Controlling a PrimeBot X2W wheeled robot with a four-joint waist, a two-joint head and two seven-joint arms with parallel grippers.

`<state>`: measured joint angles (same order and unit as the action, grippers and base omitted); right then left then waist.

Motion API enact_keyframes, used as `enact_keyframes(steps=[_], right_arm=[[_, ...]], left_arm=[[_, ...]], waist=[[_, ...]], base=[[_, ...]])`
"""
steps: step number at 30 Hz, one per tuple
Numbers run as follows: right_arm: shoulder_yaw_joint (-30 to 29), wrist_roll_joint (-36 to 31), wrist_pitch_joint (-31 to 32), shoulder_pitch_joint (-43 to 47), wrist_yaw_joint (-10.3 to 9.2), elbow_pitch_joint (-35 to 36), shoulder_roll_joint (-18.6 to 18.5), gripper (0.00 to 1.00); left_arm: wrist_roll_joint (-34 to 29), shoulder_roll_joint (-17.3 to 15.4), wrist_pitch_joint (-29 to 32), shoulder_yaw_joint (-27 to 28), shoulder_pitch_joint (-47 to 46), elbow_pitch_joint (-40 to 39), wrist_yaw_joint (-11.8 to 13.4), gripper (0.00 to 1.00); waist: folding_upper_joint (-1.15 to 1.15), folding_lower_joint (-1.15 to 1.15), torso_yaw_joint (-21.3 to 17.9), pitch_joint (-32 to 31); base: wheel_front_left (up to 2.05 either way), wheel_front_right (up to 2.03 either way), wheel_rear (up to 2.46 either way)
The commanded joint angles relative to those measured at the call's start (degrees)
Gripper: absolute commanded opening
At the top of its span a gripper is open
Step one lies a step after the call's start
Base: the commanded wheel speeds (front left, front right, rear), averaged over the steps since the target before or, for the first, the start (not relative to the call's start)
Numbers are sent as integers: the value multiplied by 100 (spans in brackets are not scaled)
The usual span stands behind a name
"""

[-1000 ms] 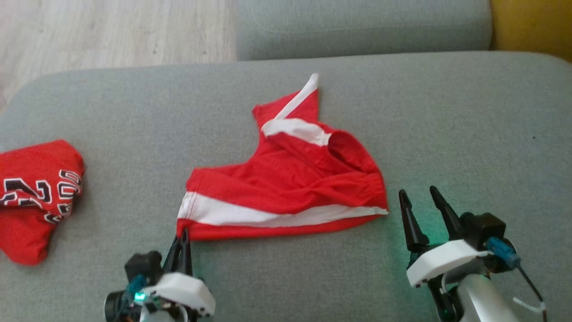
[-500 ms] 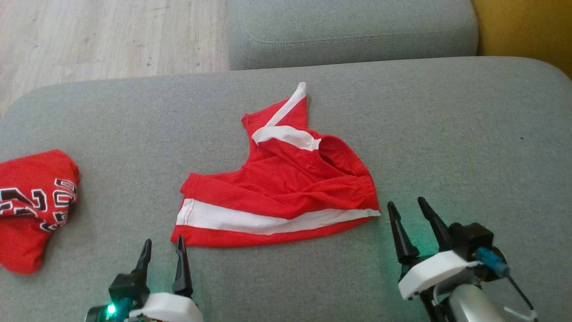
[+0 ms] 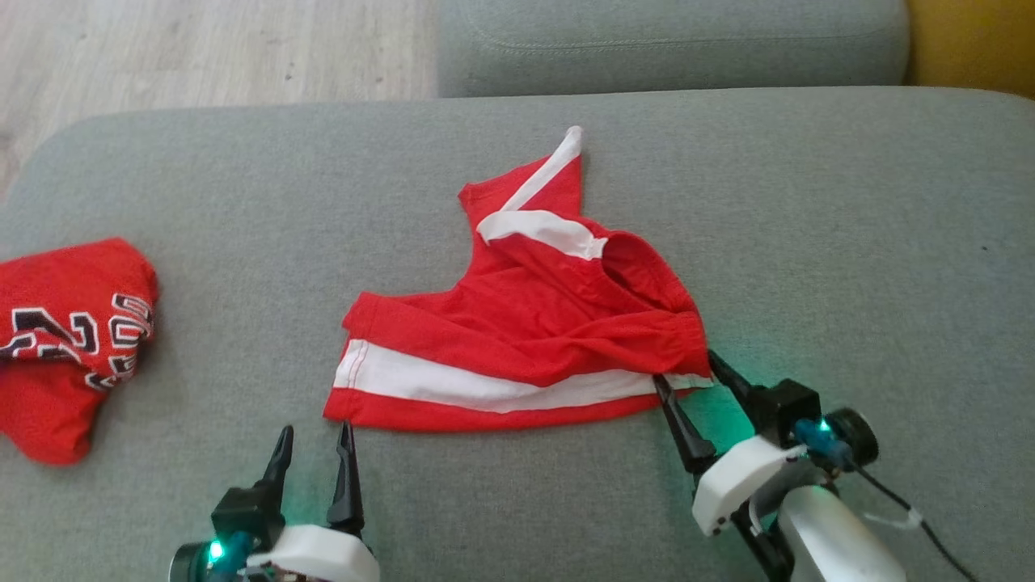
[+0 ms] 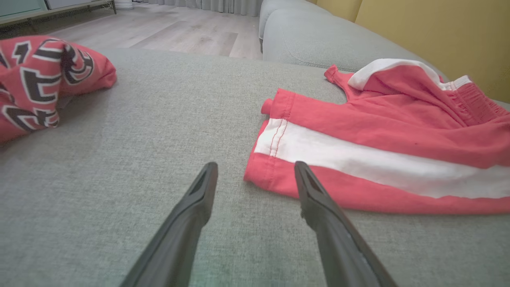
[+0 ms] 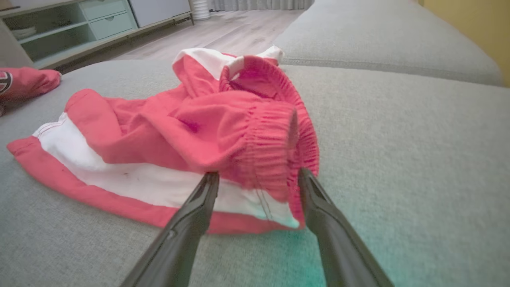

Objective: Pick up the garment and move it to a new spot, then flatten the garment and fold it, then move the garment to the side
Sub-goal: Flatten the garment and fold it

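Note:
The garment (image 3: 525, 323) is a pair of red shorts with white stripes, lying crumpled in the middle of the grey sofa seat (image 3: 849, 242). My left gripper (image 3: 315, 432) stands open just short of the garment's near left corner (image 4: 271, 175), holding nothing. My right gripper (image 3: 687, 372) is open, its fingers straddling the garment's near right corner. In the right wrist view the elastic waistband (image 5: 275, 147) bunches between the two fingers (image 5: 199, 203).
A second red garment with black and white lettering (image 3: 65, 339) lies bunched at the seat's left edge. A grey back cushion (image 3: 671, 40) runs along the far side. Wooden floor (image 3: 202, 48) lies beyond the seat, a yellow wall (image 3: 978, 40) at far right.
My left gripper let go of the garment's left corner, opened and drew back. My right gripper moved left and down until its fingers straddle the right corner. The camera shifted slightly.

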<state>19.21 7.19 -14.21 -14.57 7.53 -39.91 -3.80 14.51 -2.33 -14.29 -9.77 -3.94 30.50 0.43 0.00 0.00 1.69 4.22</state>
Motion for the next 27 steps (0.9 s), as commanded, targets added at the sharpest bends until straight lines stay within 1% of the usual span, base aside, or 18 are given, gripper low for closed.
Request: enact_keyframes(steps=[1,7,11,13,15,16,19,25,26,27], right_arm=[[169,-64,-79,-178,-4,87,-62,100],[445,-83,-79,-325,-4,-267,-228,100],[589,21,-79,-357,-4,-264,-326,100],[651,65,-79,-366,-4,-222,-356,69],[730,116,-79,-366,-4,-146,-400,25],[766,151,-79,-361,-4,-100,-432,0],[887,261,-79,-337,-4,29,-558,0],[1111,502,-79,-378,-4,280,-751,0],[1143,542,-79,-386,-4,321,-763,0],[1143,542,-79,-386,-4,321,-763,0]], left_arm=[[30,-55,-71,121,-249,-130,0,100],[58,-55,-71,90,-259,-121,16,100],[108,-55,-71,59,-256,-141,33,100],[130,-55,-71,44,-266,-147,43,100],[145,-55,-71,27,-288,-150,33,100],[146,-55,-71,19,-309,-144,23,100],[127,-55,-71,5,-418,-124,-16,100],[86,-55,-71,38,-896,256,-378,100],[96,-55,-71,38,-994,382,-430,100],[96,-55,-71,38,-994,382,-430,100]], waist=[[0,0,26,17],[0,0,69,43],[0,0,36,69],[0,0,15,82],[0,0,-4,96],[0,0,-14,104],[0,0,-47,140],[0,0,-117,237],[0,0,-130,252],[0,0,-130,252]], base=[[0,0,0],[0,0,0],[0,0,0],[0,0,0],[0,0,0],[0,0,0],[0,0,0],[0,0,0],[0,0,0],[0,0,0]])
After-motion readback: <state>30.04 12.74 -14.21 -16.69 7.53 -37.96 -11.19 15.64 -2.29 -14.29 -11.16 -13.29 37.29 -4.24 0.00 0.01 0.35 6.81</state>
